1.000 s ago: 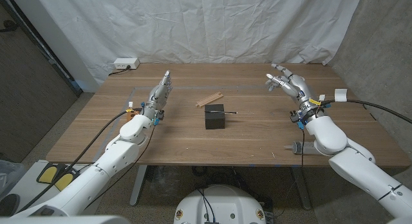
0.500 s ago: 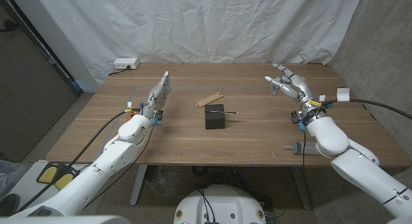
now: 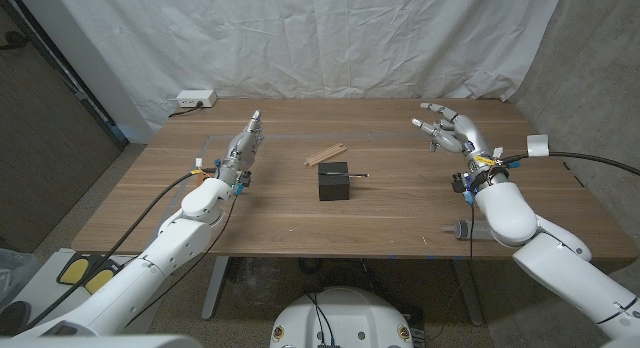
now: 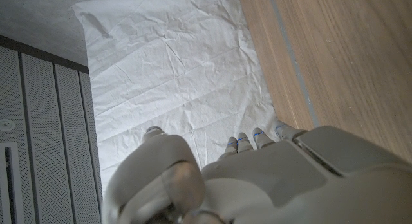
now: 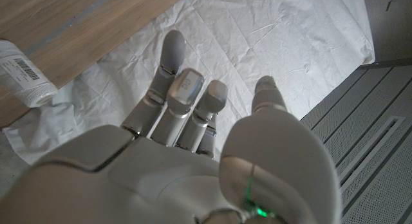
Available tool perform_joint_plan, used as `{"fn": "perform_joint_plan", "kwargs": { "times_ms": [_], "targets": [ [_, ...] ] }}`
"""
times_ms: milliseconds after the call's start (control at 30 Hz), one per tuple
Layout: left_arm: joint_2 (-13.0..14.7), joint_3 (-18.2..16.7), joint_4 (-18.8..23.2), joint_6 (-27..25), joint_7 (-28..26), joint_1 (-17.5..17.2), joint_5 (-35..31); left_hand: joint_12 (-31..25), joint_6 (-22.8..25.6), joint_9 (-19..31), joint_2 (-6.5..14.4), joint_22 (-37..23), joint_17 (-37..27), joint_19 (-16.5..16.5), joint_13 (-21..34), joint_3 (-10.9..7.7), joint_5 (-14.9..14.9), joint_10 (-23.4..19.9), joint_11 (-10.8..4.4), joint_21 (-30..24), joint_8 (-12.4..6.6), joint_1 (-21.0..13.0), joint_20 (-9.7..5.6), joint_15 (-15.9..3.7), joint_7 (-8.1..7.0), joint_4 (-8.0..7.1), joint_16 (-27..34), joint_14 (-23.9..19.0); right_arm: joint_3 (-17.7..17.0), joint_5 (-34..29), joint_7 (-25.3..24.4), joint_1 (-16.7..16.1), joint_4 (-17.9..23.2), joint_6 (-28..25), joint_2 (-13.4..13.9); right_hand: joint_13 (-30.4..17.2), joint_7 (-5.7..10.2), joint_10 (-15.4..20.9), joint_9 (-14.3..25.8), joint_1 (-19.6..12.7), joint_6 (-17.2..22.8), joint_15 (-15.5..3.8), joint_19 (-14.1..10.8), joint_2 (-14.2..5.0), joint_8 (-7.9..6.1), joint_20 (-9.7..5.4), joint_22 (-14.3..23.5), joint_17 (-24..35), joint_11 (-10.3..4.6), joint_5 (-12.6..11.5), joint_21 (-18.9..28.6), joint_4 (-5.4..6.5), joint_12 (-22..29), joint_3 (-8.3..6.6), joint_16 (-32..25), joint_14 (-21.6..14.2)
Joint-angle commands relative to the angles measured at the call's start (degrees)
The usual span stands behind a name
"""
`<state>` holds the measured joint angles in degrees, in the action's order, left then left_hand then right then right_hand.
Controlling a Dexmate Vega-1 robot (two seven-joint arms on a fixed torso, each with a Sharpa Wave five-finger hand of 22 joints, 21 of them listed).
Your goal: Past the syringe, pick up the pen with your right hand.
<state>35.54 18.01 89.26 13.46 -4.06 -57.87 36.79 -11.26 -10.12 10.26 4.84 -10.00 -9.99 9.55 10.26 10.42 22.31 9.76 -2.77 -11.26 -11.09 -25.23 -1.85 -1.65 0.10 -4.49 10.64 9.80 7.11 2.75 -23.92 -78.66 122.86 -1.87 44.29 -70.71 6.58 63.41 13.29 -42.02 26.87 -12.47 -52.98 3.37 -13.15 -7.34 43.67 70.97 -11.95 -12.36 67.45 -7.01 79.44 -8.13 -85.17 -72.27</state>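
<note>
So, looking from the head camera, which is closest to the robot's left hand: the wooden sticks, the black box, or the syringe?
From the left hand:
1. Sticks, mid-table, nearest.
2. Black box, just in front of the sticks.
3. Syringe, front edge on the right, farthest.

- Left arm (image 3: pixel 180 233): smooth, rounded white shells are seen, with a black cable run along the outside up to the wrist.
- Left hand (image 3: pixel 243 151): segmented silver-grey fingers are shown; small blue and yellow fittings are visible at the wrist.
- Right arm (image 3: pixel 520 228): a bulbous white forearm shell is shown, with a black cable led off to the right.
- Right hand (image 3: pixel 452 132): metallic grey fingers with pale tips (image 5: pixel 174 47) are seen; a green light (image 5: pixel 250 185) glows in the thumb base.
</note>
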Motion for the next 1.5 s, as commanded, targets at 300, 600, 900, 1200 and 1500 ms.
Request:
{"fn": "perform_joint_plan", "kwargs": {
  "times_ms": [300,600,900,1200,1500],
  "targets": [
    [-0.2,0.1,-1.8,-0.3,1.2,1.0,0.8,-0.1,-4.1,0.3,0.1,-0.2,-0.3,2.4,0.2,0.25,0.1,3.4,0.12,-0.4,-0.11,-0.8,-3.97,0.46,0.22,0.35,0.1,3.5,2.2,-8.2,-1.6,-1.2,6.9,-10.4,0.6,-0.3,0.08,0.8,1.7,0.2,2.2,0.05,-6.1,-0.01,-0.24,-5.71,6.5,0.2,-0.08,0.0,3.3,0.11,6.1,-0.89,-4.0,-2.4],
    [-0.5,0.5,-2.8,-0.4,1.5,2.1,0.6,-0.1,-4.1,0.3,0.1,-0.3,-0.3,2.4,0.2,0.27,0.1,3.6,0.10,-0.3,-0.09,-1.0,-3.78,0.44,0.16,0.40,0.0,3.5,3.8,-10.0,0.3,-0.3,8.7,-14.9,2.2,-0.2,0.33,0.2,3.3,1.8,3.1,0.01,-7.4,-0.27,0.28,-5.74,11.8,0.1,0.11,0.5,-0.4,0.57,9.8,-2.59,-4.4,-2.3],
    [-1.0,1.2,-3.9,-1.1,1.7,3.0,0.5,0.0,-4.2,0.3,0.3,-0.3,-0.3,2.6,0.2,0.29,0.0,3.7,-0.01,-0.2,-0.05,-1.2,-3.26,0.44,0.13,0.47,0.0,3.7,7.2,-14.0,2.2,2.0,11.2,-23.0,4.7,-0.3,0.15,-0.8,3.4,3.8,3.1,-0.12,-15.5,0.03,0.90,-6.11,21.0,0.3,-0.21,0.8,1.8,1.03,9.5,-3.59,-4.4,-3.4],
    [-1.3,1.4,-3.9,-1.2,1.4,3.2,0.3,0.0,-4.3,0.4,0.4,-0.3,-0.3,2.7,0.2,0.32,0.0,3.8,-0.07,-0.2,0.00,-1.4,-3.08,0.44,0.00,0.54,0.0,3.7,8.9,-14.7,4.6,3.7,12.9,-27.6,7.1,-0.2,-0.28,-1.2,3.1,5.2,3.0,-0.09,-17.3,0.21,1.14,-6.15,25.0,0.3,-0.21,0.8,2.1,1.55,9.3,-3.76,-4.5,-4.0],
    [-1.2,1.6,-3.2,-1.7,1.0,3.3,0.1,0.0,-4.2,0.4,0.5,-0.3,-0.3,2.8,0.2,0.33,-0.1,3.8,-0.22,-0.2,-0.03,-1.6,-2.94,0.47,-0.03,0.60,0.0,3.7,10.2,-18.1,4.0,3.5,14.7,-28.9,10.0,-0.2,0.11,-0.4,3.3,1.8,2.7,-0.02,-18.2,0.45,0.84,-6.02,26.7,0.4,-0.22,0.0,1.7,-0.59,9.6,-6.00,-4.8,-4.5]
  ]
}}
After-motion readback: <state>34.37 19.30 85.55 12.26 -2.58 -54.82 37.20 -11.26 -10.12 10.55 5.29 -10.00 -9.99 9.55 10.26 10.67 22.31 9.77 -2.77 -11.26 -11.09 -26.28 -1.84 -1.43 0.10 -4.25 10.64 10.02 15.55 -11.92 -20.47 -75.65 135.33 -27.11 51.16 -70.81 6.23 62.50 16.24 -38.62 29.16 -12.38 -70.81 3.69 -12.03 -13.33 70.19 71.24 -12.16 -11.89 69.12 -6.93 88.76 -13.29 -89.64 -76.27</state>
